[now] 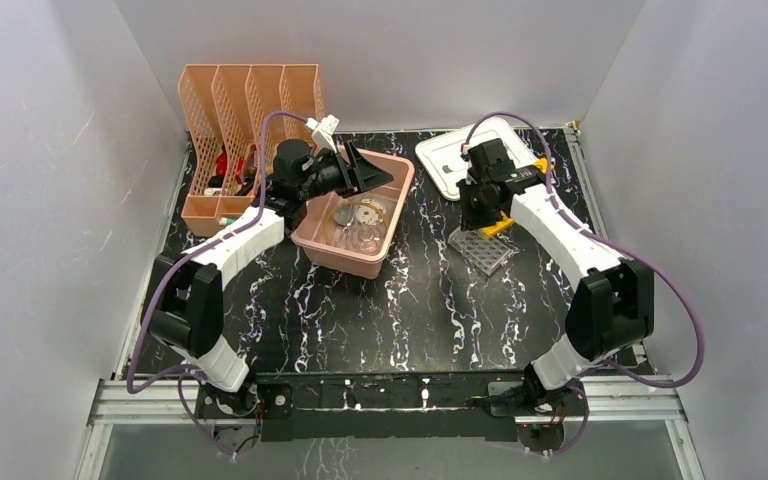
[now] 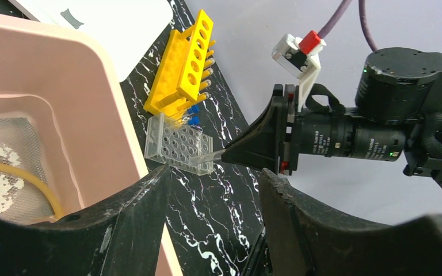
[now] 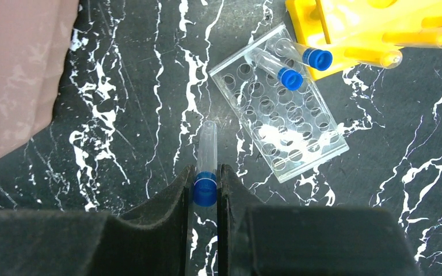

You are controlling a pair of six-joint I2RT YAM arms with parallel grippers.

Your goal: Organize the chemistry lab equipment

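While the right pincer [image 3: 206, 172] clamps a blue-capped tube [image 3: 206, 150] at its cap, the tube's clear end lies just beside one long edge of the clear rack [image 3: 279, 115], not touching it. Two more capped tubes [image 3: 290, 76] stand in holes near that rack's corner, against the tipped-over yellow rack [image 3: 374, 26]. The left pincer [image 2: 213, 195] stands open and holds nothing, above the far right corner of the pink tub [image 1: 345, 262]. Print on the right arm's black motor is too small to read. A strip of marbled bench [image 1: 410, 310] separates the tub from the racks, and the white lid [image 1: 450, 165] lies beyond them.
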